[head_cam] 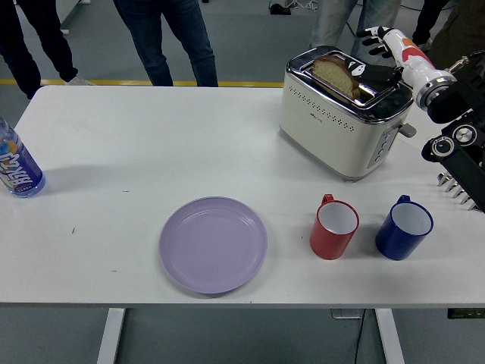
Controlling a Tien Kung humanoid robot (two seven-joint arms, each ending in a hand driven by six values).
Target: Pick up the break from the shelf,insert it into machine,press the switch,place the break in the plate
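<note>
Bread (336,74) is sitting in the toaster (342,112), upper part sticking up out of the slot nearest the camera, so pickup and insertion are looking done. Toaster is standing at the table's (136,152) far right; its lever and buttons are facing right-front, and whether the lever is pressed down can't be told from this view. Right hand (377,54) is reaching in from the right edge and hovering over the toaster's top, just beside the bread, w/ fingers (370,36) spread and holding nothing; whether it's touching the toaster is unclear. Left hand is not showing. Plate (213,243), lilac and bare, is lying near the front edge, well apart from the toaster, so the final placement is not yet done. Red mug (333,227) and blue mug (403,227) are standing side by side in front of the toaster, between it and the near edge; a bottle (17,165) is standing at the far left. Metal rack (459,191) is partly showing at the right edge, below the arm. Several people are standing beyond the far side, only legs visible, hands out of view. Judged remaining: switch press (if not done), lifting the bread out, carrying it over the mugs' side to the plate.
</note>
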